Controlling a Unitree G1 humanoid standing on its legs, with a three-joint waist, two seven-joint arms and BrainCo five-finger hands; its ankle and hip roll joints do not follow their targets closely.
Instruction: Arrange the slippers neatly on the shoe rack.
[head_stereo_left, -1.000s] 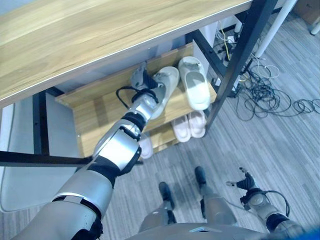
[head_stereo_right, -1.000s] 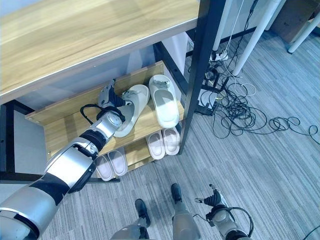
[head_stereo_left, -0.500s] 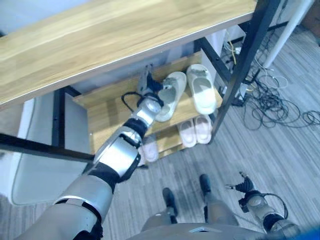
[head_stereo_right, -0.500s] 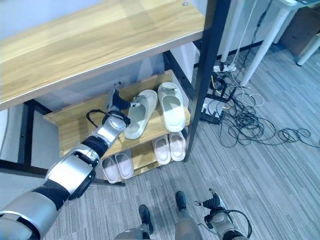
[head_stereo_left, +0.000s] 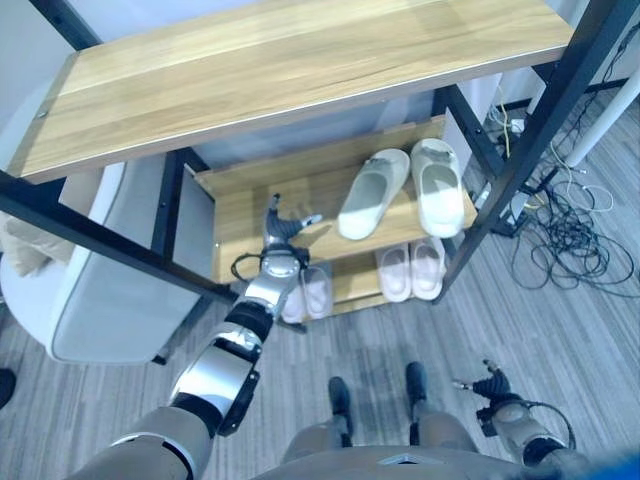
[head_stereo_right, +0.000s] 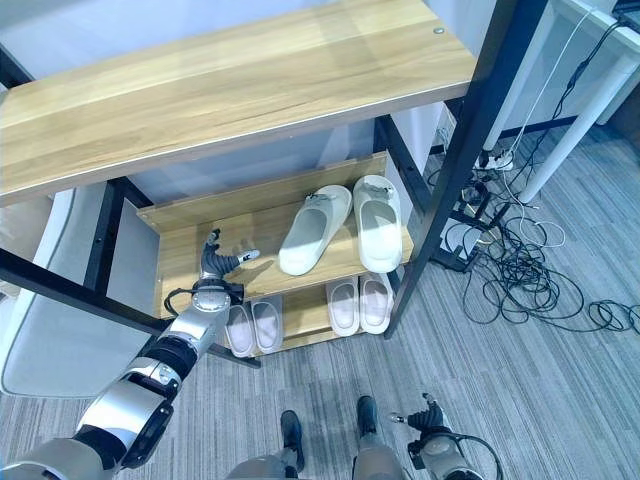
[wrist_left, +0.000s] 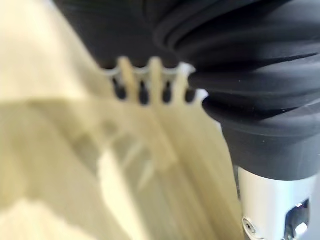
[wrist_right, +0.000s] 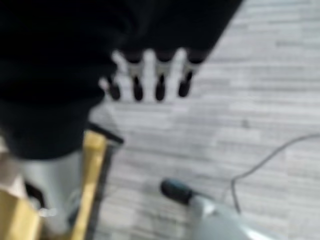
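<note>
Long pale wood-grain worktop on a black metal frame: smooth laminate board with a thin light edge, spanning the top of the scene.

Grey striped carpet floor: short-pile, laid in narrow bands; a loose tangle of black and white cables lay on it beside the frame's right post.

Low two-tier wooden shoe rack: light oak-look boards with a raised back lip, standing under the worktop.

Pair of cream moulded foam slippers: thick rounded soles, broad closed straps, matte finish. Both rested on the rack's upper shelf towards its right end. The left one lay angled, its toe leaning towards its mate; the right one lay nearly straight. They were close together at the toes, apart at the heels.

Two pairs of small pale pink slippers on the lower shelf: one pair at the right, one pair at the left, each pair side by side.

Left hand: silver fingers with dark tips spread and straight, holding nothing, above the bare left part of the upper shelf, well apart from the cream slippers.

Right hand: hanging beside the leg, fingers loosely extended, empty.
</note>
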